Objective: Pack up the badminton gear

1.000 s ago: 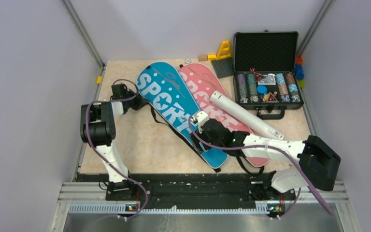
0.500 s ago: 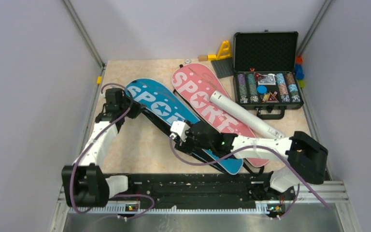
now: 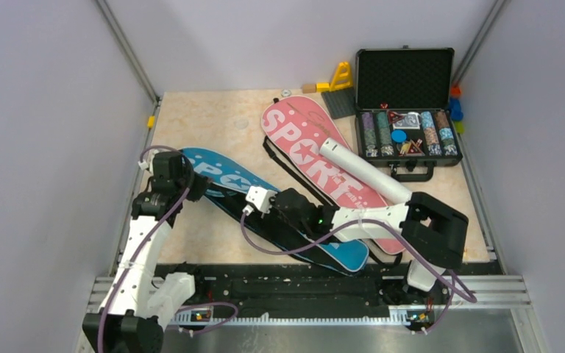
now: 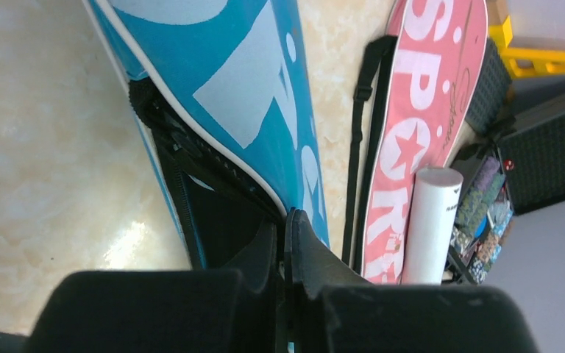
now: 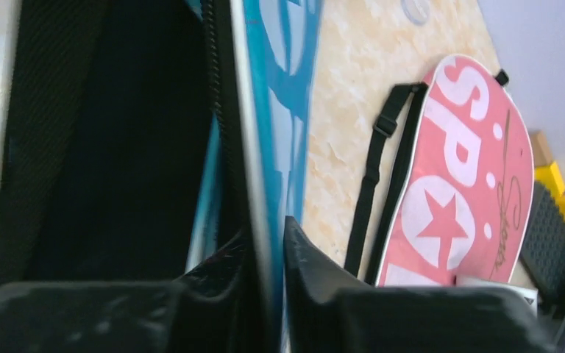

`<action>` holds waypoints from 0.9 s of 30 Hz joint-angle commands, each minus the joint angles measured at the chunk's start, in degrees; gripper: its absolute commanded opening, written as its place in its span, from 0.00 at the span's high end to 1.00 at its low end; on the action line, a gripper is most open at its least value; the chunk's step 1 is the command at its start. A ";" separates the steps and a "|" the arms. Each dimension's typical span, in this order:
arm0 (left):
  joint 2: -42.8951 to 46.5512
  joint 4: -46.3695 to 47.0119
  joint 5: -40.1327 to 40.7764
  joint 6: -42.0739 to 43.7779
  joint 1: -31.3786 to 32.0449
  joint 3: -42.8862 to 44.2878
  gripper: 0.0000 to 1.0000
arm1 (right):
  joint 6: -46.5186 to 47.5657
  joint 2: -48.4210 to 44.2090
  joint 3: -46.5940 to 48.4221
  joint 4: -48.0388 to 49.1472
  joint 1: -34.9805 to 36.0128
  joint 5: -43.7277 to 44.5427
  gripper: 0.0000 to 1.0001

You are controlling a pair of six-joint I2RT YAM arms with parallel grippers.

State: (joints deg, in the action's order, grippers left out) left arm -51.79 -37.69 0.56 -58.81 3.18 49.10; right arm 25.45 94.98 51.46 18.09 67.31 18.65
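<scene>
The blue "SPORT" cover point(image 3: 224, 179) lies slanted across the near left of the table, its zip open and its black inside showing point(image 4: 213, 213). My left gripper point(image 3: 193, 185) is shut on the cover's upper flap at its left end point(image 4: 288, 220). My right gripper point(image 3: 253, 201) pinches the same flap's edge further along point(image 5: 268, 237). The pink "SPORT" cover point(image 3: 305, 147) lies behind, apart from the blue one. A white tube point(image 3: 364, 173) rests on the pink cover.
An open black case of poker chips point(image 3: 406, 110) stands at the back right. A yellow plastic toy point(image 3: 340, 75) and a dark ridged pad point(image 3: 340, 103) sit beside it. The pink cover's black strap point(image 3: 279, 158) trails on the table.
The blue cover has swung and slid toward the near left, away from the pink one. Both arms moved with it. The right gripper's fingers have closed on the flap.
</scene>
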 commanded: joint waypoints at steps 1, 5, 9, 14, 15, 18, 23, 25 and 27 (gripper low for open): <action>3.68 0.28 -3.32 2.90 0.42 1.84 1.00 | 1.99 0.05 6.56 1.45 -0.08 4.89 1.00; 6.42 1.73 -7.94 8.36 0.42 4.20 0.82 | 1.04 -4.76 11.97 -7.12 -3.64 -0.89 1.00; 9.09 5.13 -12.28 12.73 0.42 7.29 0.25 | -1.42 -7.86 21.21 -19.41 -8.87 -13.95 1.00; 12.11 7.38 -18.76 19.11 0.42 15.65 0.05 | 2.14 -8.08 33.19 -33.22 -13.10 -20.83 1.00; 12.82 8.35 -18.27 19.92 0.42 16.62 0.04 | 1.49 -8.15 34.84 -35.52 -14.53 -23.18 1.00; 14.80 11.82 -15.68 24.10 0.42 17.90 0.01 | 0.33 -7.96 40.00 -41.07 -18.84 -28.78 1.00; 12.50 14.32 -24.93 38.95 0.42 19.02 0.01 | 6.55 -6.58 46.16 -51.97 -26.69 -37.63 1.00; 9.99 15.35 -29.85 44.43 0.42 19.01 0.01 | 12.94 -6.30 47.20 -57.98 -29.79 -44.37 1.00; 7.60 20.26 -34.57 49.86 0.42 17.72 0.01 | 19.40 -6.38 47.18 -62.22 -31.90 -48.17 1.00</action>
State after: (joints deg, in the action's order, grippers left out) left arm -38.48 -25.02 -22.70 -23.73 3.49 67.83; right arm 32.36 91.44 94.72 -35.05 39.46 -16.14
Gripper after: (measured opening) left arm 0.986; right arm 0.046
